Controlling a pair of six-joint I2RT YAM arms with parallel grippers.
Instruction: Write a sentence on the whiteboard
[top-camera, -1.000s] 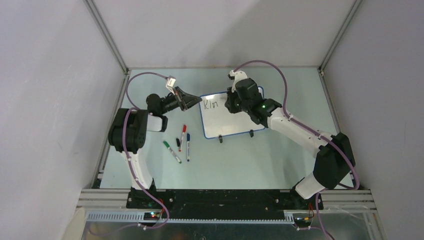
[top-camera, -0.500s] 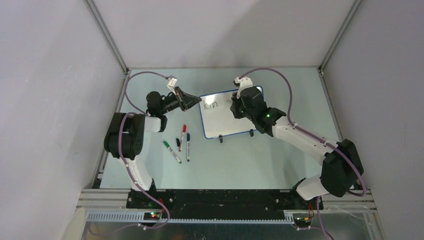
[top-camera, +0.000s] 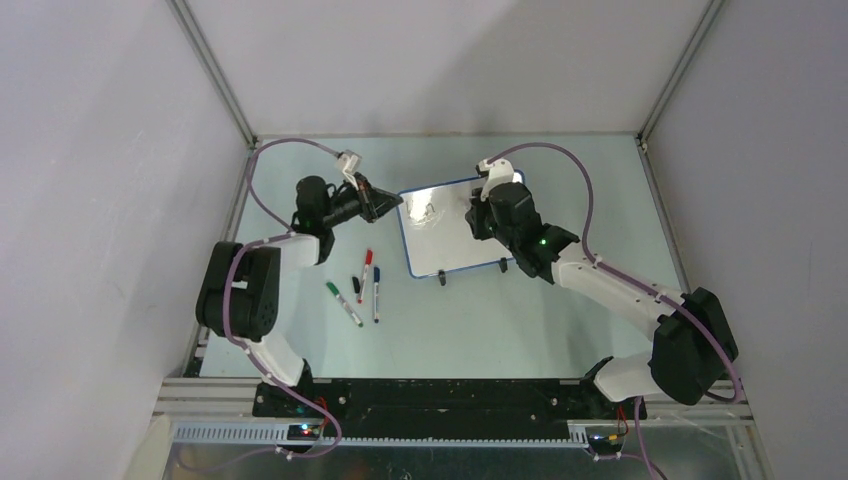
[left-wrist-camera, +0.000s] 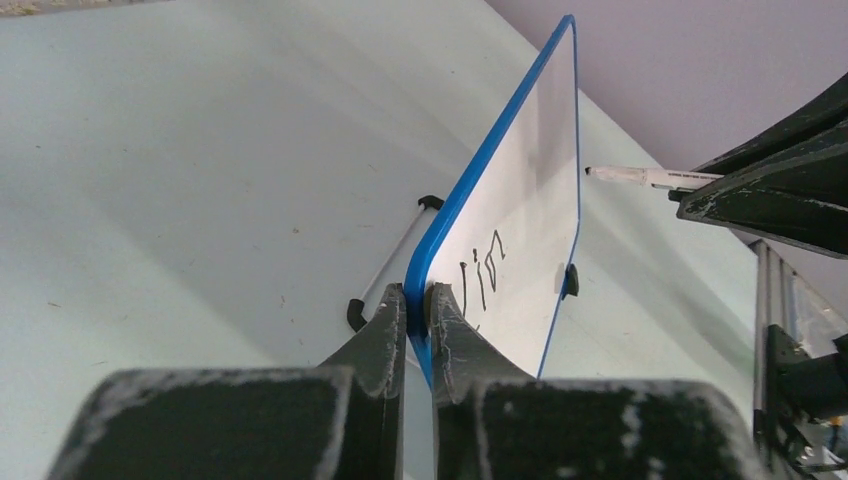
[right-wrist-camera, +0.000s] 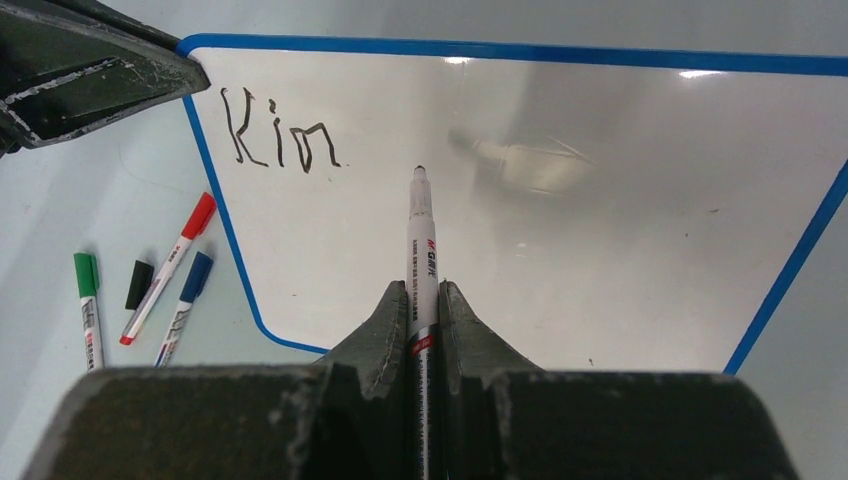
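Note:
The whiteboard (top-camera: 455, 245), white with a blue rim, lies at the table's middle back. My left gripper (left-wrist-camera: 418, 300) is shut on the rim at the board's upper left corner (top-camera: 393, 203). Black letters "Kim" (right-wrist-camera: 280, 140), the start of the sentence, sit by that corner and also show in the left wrist view as letters (left-wrist-camera: 482, 275). My right gripper (right-wrist-camera: 421, 290) is shut on a white marker (right-wrist-camera: 420, 230) over the board. The marker points at bare board right of the letters. From the left wrist the marker (left-wrist-camera: 640, 177) looks slightly off the surface.
Left of the board lie a green marker (top-camera: 343, 303), a red marker (top-camera: 365, 275), a blue marker (top-camera: 376, 293) and a black cap (top-camera: 356, 284). Two black feet (top-camera: 441, 280) stick out at the board's near edge. Grey walls close in on three sides.
My right gripper and marker have drawn away to the right from the letters. The left arm's elbow has swung outward while its gripper stays on the board's corner.

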